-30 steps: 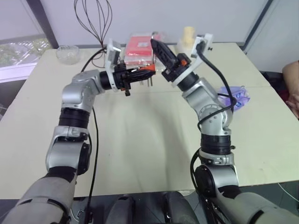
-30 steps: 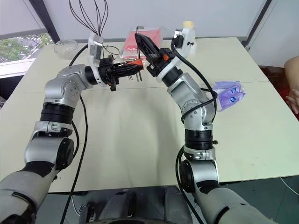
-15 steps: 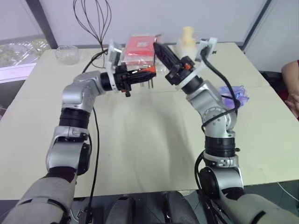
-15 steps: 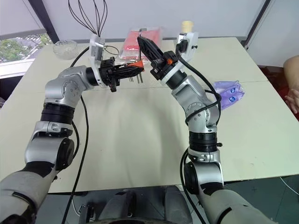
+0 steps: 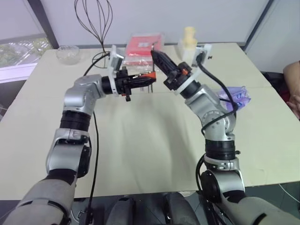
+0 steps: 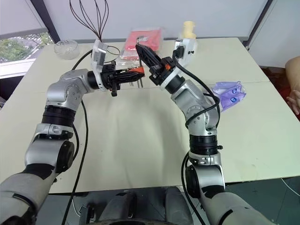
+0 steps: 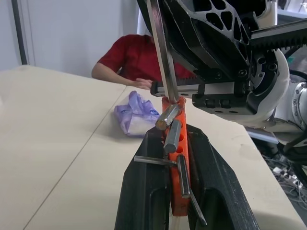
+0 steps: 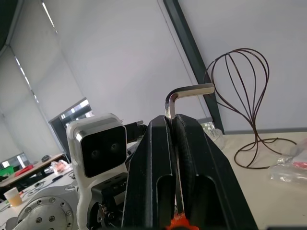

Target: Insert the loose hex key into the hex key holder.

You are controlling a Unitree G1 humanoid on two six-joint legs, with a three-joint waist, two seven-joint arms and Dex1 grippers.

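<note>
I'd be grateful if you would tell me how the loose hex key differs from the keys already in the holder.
The loose hex key is held in the right gripper; the stored keys sit in the orange hex key holder, clamped by the left gripper. The loose key looks longer and thinner; two stored keys look thicker. All are grey metal.

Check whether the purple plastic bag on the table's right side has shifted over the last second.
No. The purple plastic bag lies in the same spot, its far edge at the table seam as before.
</note>
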